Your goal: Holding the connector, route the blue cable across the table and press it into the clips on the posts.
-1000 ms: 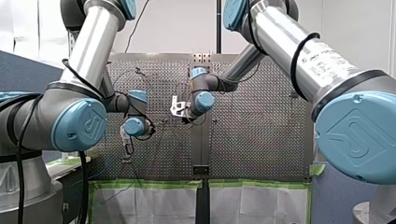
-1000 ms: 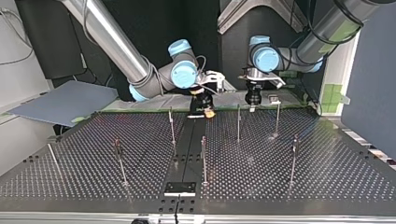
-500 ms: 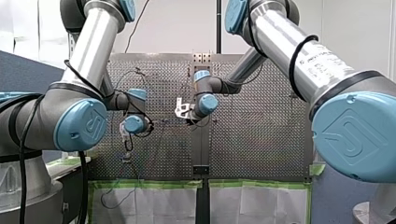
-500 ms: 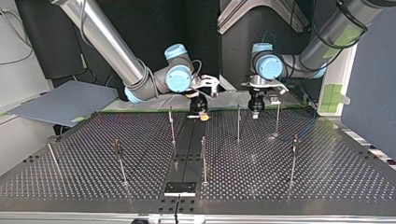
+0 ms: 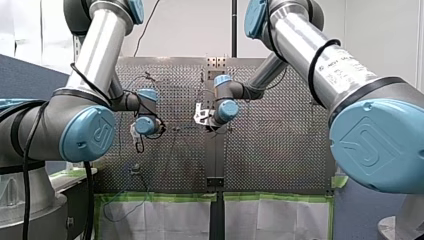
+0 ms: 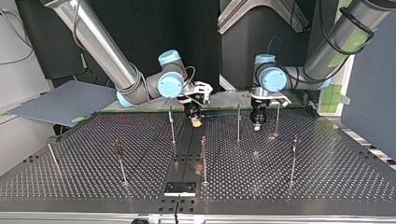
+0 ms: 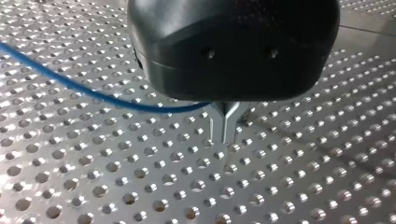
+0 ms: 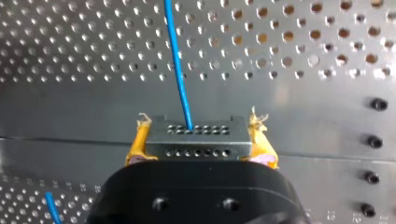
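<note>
Thin steel posts (image 6: 204,158) stand upright in the top view's lower half on the perforated metal worktop (image 6: 327,177). Behind them, at upper centre, my right tool (image 6: 196,122) pinches the grey, hole-dotted connector (image 8: 196,137) between yellow pads (image 8: 137,140) (a square grip, likely to steer the run). The slim blue cable (image 8: 177,60) runs rightward to my left tool (image 6: 256,125), whose metal fingers (image 7: 219,128) are pressed together, seemingly nipping it taut.

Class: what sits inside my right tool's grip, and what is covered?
My right tool clamps a connector between yellow pads, the blue cable leaving it. The tool's black body covers the connector's rear.
</note>
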Motion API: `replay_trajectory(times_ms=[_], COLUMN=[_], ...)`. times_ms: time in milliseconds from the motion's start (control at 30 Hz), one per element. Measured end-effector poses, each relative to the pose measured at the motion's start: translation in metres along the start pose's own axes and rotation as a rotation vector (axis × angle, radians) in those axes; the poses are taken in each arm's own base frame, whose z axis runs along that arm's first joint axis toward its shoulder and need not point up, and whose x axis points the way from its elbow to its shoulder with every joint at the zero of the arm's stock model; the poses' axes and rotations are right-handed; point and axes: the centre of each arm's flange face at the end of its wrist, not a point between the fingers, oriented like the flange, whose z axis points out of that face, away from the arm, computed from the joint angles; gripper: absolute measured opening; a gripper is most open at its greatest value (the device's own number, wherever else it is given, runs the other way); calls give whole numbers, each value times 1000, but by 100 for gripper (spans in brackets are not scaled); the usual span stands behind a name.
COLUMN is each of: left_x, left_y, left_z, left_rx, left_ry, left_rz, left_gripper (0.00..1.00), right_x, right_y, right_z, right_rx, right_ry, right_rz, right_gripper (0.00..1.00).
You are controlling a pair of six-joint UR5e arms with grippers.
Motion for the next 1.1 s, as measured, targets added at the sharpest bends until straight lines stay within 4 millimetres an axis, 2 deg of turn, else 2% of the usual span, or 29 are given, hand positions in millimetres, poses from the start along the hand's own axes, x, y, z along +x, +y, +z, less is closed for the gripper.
replay_trajectory(times_ms=[367,400,433,500,533,567,600,833,1100], left_x=[-4,-3,-2,-1,-1,0,1,3,-1], left_y=[5,5,6,7,7,7,8,8,-4], left_z=[3,3,2,1,0,-1,-2,-12,-46], left_rx=[-12,-14,-16,-26,-32,-40,-47,-96,-105], left_ry=[13,19,24,39,45,53,59,105,169], left_rz=[11,13,16,26,32,41,48,108,112], left_gripper=[0,18,18,48,48,76,98,98,98], right_x=[6,6,6,6,6,6,6,6,4], right_y=[14,14,14,14,14,14,14,13,11], right_z=[4,4,4,4,4,4,4,4,1], right_rx=[0,0,0,2,2,3,3,5,7], right_ry=[7,7,7,7,6,6,6,0,-17], right_rz=[8,8,8,9,8,8,8,7,4], right_gripper=[0,0,0,0,0,0,0,0,0])
